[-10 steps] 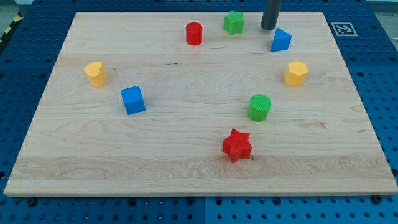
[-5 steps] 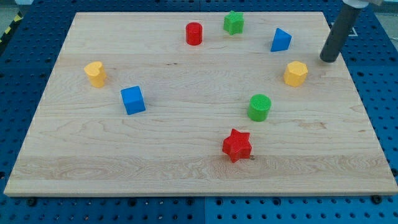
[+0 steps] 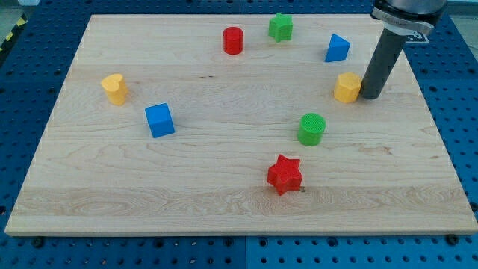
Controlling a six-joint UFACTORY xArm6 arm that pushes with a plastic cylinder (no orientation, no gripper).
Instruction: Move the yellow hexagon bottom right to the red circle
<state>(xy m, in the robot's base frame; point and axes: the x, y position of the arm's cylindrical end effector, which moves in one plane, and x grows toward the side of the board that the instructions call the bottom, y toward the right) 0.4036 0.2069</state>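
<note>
No claw; my tip (image 3: pixel 370 97) touching yellow hexagon (image 3: pixel 347 87); one red circle (image 3: pixel 233 40).

no readable text, labels or numbers (anywhere in view)

We see a pale wooden tabletop (image 3: pixel 224 202) resting on a blue perforated base, with eight blocks lying on it. We place them all from the green cylinder (image 3: pixel 311 128). The red star (image 3: pixel 284 174) lies below it, slightly left. The yellow hexagon (image 3: pixel 347 87) sits up and right of it, with my tip (image 3: pixel 370 96) touching that block's right side. The blue triangle (image 3: pixel 337 48) is farther up, the green star (image 3: pixel 281 26) and red circle (image 3: pixel 233 39) up and left. The blue cube (image 3: pixel 159 119) and yellow heart (image 3: pixel 114 87) lie well left.
</note>
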